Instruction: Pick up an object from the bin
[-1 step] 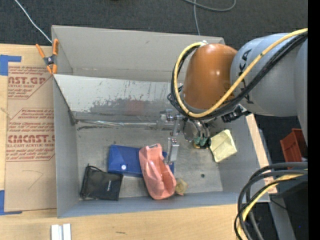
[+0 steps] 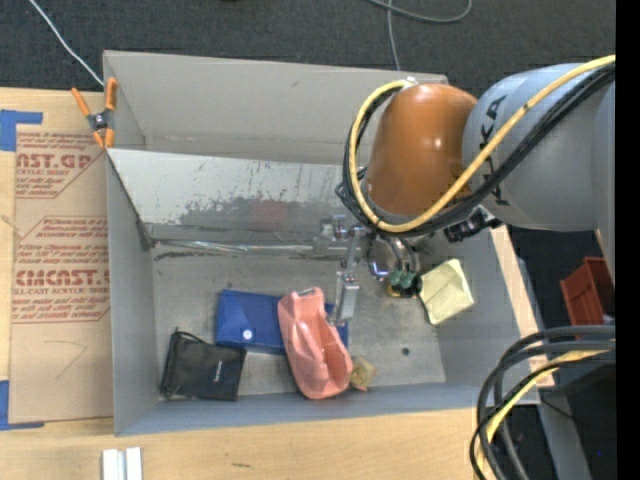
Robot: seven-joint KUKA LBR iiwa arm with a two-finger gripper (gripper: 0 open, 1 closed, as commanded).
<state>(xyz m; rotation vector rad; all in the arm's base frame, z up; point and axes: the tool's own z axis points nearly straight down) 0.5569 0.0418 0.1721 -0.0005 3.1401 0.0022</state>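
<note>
in the middle of the bin (image 2: pixel 130 298), my gripper (image 2: pixel 346 306) hangs at the far right edge of a crumpled pink bag (image 2: pixel 315 348); i cannot tell how wide it stands. the pink bag overlaps a flat blue packet (image 2: pixel 246 320) on its left. farther left lies a black pouch (image 2: pixel 203 366), and off to the right a yellow block (image 2: pixel 446 291).

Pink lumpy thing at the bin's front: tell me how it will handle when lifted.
The pink thing looks soft and creased, so probably floppy, sagging when lifted. It overlaps the blue flat thing and may drag that along.
</note>
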